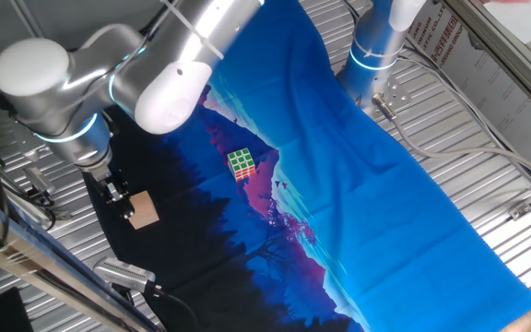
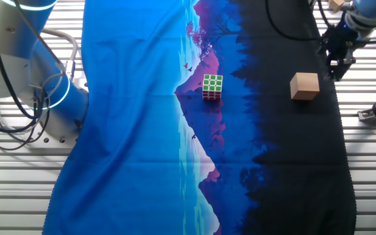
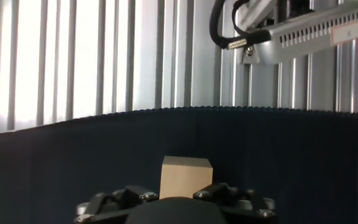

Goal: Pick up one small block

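Note:
The small block is a plain tan wooden cube on the black part of the cloth. It also shows in the other fixed view and in the hand view, low and centred just ahead of the hand. My gripper hangs a little above the cloth, close beside the block and apart from it, near the cloth's edge. Its jaws look open and hold nothing. The fingertips show in the hand view.
A green-and-white puzzle cube sits mid-cloth. The blue-and-black cloth covers a slatted metal table. A grey metal device lies just off the cloth edge near the block. A second arm's base stands at the far side.

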Controlling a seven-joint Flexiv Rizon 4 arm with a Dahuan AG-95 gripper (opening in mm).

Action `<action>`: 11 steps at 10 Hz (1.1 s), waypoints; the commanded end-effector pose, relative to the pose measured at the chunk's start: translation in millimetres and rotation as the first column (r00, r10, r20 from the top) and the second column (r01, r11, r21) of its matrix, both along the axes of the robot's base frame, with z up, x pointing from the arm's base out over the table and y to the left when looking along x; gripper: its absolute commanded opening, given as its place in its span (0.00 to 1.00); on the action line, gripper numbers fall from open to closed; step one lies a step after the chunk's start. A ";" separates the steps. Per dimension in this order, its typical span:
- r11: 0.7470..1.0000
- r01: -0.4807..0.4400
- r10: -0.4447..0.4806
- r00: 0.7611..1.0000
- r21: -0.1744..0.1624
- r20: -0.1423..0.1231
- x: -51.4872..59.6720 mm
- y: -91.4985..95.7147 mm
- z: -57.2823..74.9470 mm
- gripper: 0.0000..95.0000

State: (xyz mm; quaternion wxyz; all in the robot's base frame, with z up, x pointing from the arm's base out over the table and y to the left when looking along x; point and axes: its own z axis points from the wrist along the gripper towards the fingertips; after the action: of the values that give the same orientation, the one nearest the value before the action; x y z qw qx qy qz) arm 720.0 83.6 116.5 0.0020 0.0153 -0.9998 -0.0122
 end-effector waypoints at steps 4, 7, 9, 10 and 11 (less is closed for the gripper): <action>1.000 0.001 -0.001 1.000 0.005 0.002 1.7 -3.0 -23.7 1.00; 1.000 0.000 0.000 1.000 0.008 0.002 2.6 -3.4 -40.8 1.00; 1.000 0.000 0.000 1.000 0.008 -0.002 3.1 -2.9 -52.9 1.00; 1.000 0.001 -0.001 1.000 0.007 -0.004 3.4 -2.5 -58.5 1.00; 1.000 0.003 -0.003 1.000 0.006 -0.003 3.5 -2.0 -64.1 1.00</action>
State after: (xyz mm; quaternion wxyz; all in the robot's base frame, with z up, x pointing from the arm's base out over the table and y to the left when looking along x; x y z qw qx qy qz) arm 722.9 82.3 48.7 0.0041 0.0140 -0.9998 -0.0145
